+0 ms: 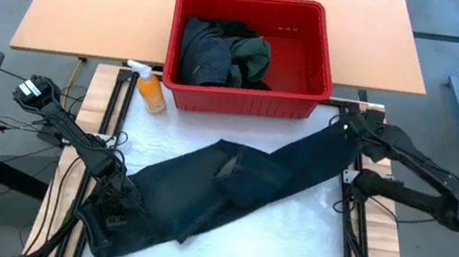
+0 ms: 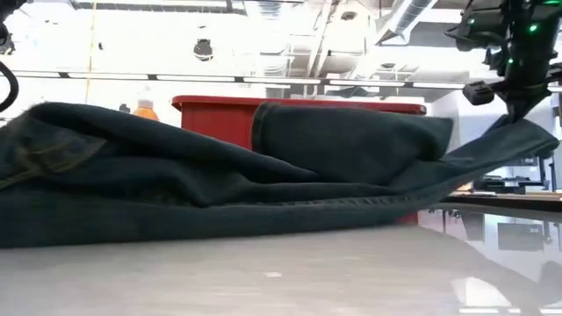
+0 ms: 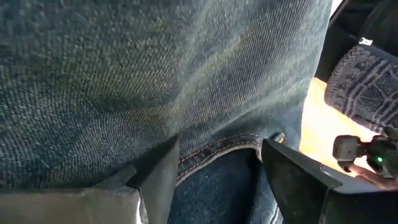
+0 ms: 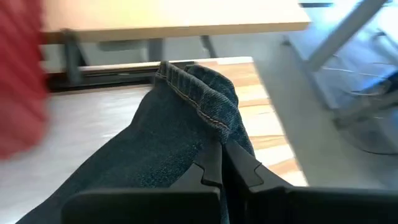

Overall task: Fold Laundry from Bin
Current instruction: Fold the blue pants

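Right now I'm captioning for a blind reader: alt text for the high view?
Dark blue denim jeans lie diagonally across the white table, the right gripper shut on one end, the open left gripper at the other. Behind stands a red plastic bin holding dark garments.

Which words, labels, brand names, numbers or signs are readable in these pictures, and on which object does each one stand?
None can be read.
Spray bottle: no readable label shows.
Red bin: a small raised mark on the inside wall, too small to read.
Jeans on the table: only stitching shows, no tag with text.
Clothes in the bin: no readable label shows.
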{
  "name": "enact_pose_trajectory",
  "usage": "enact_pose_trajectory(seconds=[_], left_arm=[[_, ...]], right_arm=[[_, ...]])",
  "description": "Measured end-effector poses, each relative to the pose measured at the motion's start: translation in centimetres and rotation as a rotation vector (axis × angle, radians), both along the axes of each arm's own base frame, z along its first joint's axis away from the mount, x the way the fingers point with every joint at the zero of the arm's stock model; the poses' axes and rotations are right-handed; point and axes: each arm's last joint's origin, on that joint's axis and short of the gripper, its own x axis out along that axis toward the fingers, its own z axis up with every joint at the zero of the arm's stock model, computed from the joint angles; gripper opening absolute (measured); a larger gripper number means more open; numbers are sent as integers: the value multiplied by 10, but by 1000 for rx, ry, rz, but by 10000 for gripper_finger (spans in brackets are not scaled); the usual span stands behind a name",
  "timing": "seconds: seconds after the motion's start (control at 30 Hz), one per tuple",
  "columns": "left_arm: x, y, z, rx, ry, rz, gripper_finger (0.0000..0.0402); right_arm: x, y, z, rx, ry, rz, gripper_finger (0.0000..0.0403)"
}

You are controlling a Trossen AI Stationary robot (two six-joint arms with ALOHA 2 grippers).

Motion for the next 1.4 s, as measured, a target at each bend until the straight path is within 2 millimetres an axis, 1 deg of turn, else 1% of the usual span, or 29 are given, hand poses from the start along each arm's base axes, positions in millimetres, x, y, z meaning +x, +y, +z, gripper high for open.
enact_pose_trajectory(seconds=[0.07,0.13,0.23,0.3,0.4,0.5,0.57,0.63,0.7,0.77,0.8,0.9,0.97,1.03,1.1,1.2,1.4], left_arm=[[0,0,0,0,2,2,224],[0,0,0,1,3,3,224],[0,0,0,8,4,7,224],[0,1,-1,13,5,11,224],[0,1,-1,18,9,18,224],[0,1,-1,29,7,26,224],[0,1,-2,41,5,33,224],[0,2,-2,51,2,39,224],[0,2,-2,64,-1,47,224],[-1,3,-3,81,-4,57,224],[-1,3,-3,91,-7,63,224],[0,4,-4,108,-15,78,224],[0,4,-4,112,-11,88,224],[0,4,-4,116,-11,95,224],[0,4,-4,120,-9,104,224],[0,4,-4,122,-11,108,224],[0,4,-4,115,-9,100,224]], right_arm=[[0,-7,-1,27,7,-9,21],[1,-13,-3,62,-11,-1,40],[4,-22,-5,135,-46,58,90],[3,-26,-5,178,-43,77,128],[-1,-27,7,209,-17,76,183],[-4,-24,28,201,-16,88,223],[-4,-20,43,195,-41,113,236],[0,-16,51,224,-128,198,240],[7,-12,50,294,-218,318,239],[14,-8,42,375,-257,423,233],[20,-7,37,405,-293,490,230],[47,1,24,447,-487,703,222],[67,7,20,414,-589,809,220],[86,15,16,374,-641,912,219],[106,25,13,338,-667,1027,219],[135,43,8,300,-648,1179,219],[184,69,-14,294,-616,1335,219]])
